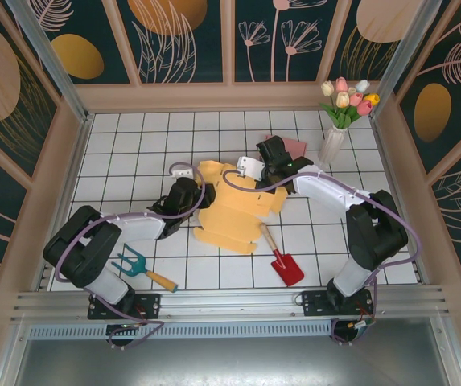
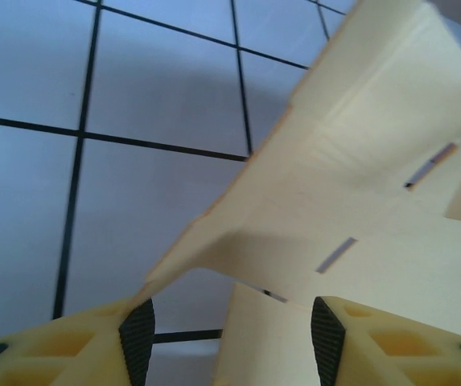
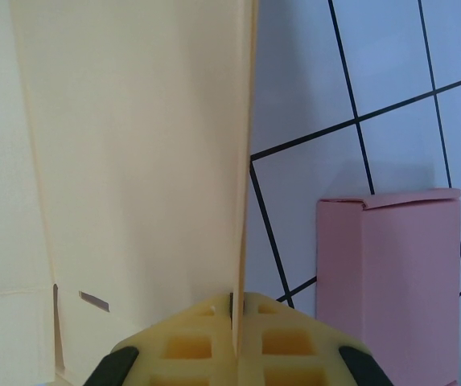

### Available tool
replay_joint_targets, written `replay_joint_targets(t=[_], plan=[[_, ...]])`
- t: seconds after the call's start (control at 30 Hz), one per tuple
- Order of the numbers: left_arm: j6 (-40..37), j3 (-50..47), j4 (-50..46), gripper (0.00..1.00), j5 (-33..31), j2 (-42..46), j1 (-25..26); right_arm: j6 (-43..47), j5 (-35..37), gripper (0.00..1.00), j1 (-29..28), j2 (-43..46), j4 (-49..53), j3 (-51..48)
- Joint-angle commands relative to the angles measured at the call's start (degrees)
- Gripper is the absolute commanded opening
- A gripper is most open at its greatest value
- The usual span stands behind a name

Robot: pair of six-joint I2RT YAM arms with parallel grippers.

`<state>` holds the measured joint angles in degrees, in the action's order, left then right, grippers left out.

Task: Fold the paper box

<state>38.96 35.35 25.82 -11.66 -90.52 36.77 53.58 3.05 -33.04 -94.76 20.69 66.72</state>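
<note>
I worried that the paper box (image 1: 234, 211) could tear or slip. The right gripper (image 3: 234, 322) was pinched tight on the thin edge of one flap, and that flap stood straight up out of its jaws. If that arm pulled hard or twisted, I thought the flap might rip at its crease, or bend where no fold was meant to be.

The left gripper (image 2: 232, 334) had its jaws partly apart and held nothing (there was a clear gap between its black pads (image 2: 137, 338)). So only one hand had the paper. A tug from the right one might drag the whole sheet over the white tiled table (image 1: 133, 153), because nothing pinned the other side down. A red shovel (image 1: 282, 261) lay right beside the near edge of the paper, and the sheet could bump it.

The box lay mostly flat in the middle of the table, between the two arms. Its left side was raised a little, and the edge of that raised flap hung just in front of the left gripper, close to one pad. I could not tell whether they touched. The right gripper was at the far side of the paper. A pink box (image 3: 391, 273) sat on the tiles near it, apart from the yellow paper.
</note>
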Motion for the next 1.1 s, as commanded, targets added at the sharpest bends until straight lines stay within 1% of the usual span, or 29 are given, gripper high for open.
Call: replay_joint_targets(t=[0.0,0.07,0.17,0.2,0.33,0.5,0.67,0.8,0.93,1.07], plan=[[-1.2,1.1,-1.0,0.57,-1.2,-0.1,0.2,-0.8,-0.2,0.00,-0.5,1.8,-0.6,-1.0],[-1.0,1.4,1.1,0.56,3.3,-0.9,0.2,-0.7,-0.2,0.00,-0.5,1.7,-0.7,-0.7],[-0.8,2.3,3.9,0.50,10.4,-1.8,0.3,-0.8,-0.4,0.00,-0.5,1.5,-0.7,-0.5],[-0.8,2.8,4.3,0.49,11.9,-2.0,0.7,-0.7,-0.3,0.00,-0.5,1.4,-0.8,-0.6],[-0.5,5.2,4.0,0.47,15.6,-2.6,2.5,-0.8,-0.4,0.00,-0.5,1.1,-1.2,-0.8],[1.8,4.8,8.1,0.46,19.8,-4.2,3.7,-1.0,-0.5,0.00,-0.5,1.2,-1.5,-1.1],[3.3,3.9,11.0,0.46,20.7,-7.3,3.7,-0.1,-0.3,0.00,-0.5,1.3,-1.7,-2.4],[2.9,1.2,12.2,0.47,20.1,-5.4,3.6,2.1,1.6,0.00,-0.4,1.6,-3.4,-4.5],[0.5,-3.1,10.3,0.47,17.5,1.2,3.6,4.1,2.5,0.00,-0.4,2.6,-5.7,-6.3],[-2.6,-8.8,6.5,0.49,11.6,11.7,3.6,6.5,3.3,0.00,-1.2,5.3,-9.8,-9.1]])
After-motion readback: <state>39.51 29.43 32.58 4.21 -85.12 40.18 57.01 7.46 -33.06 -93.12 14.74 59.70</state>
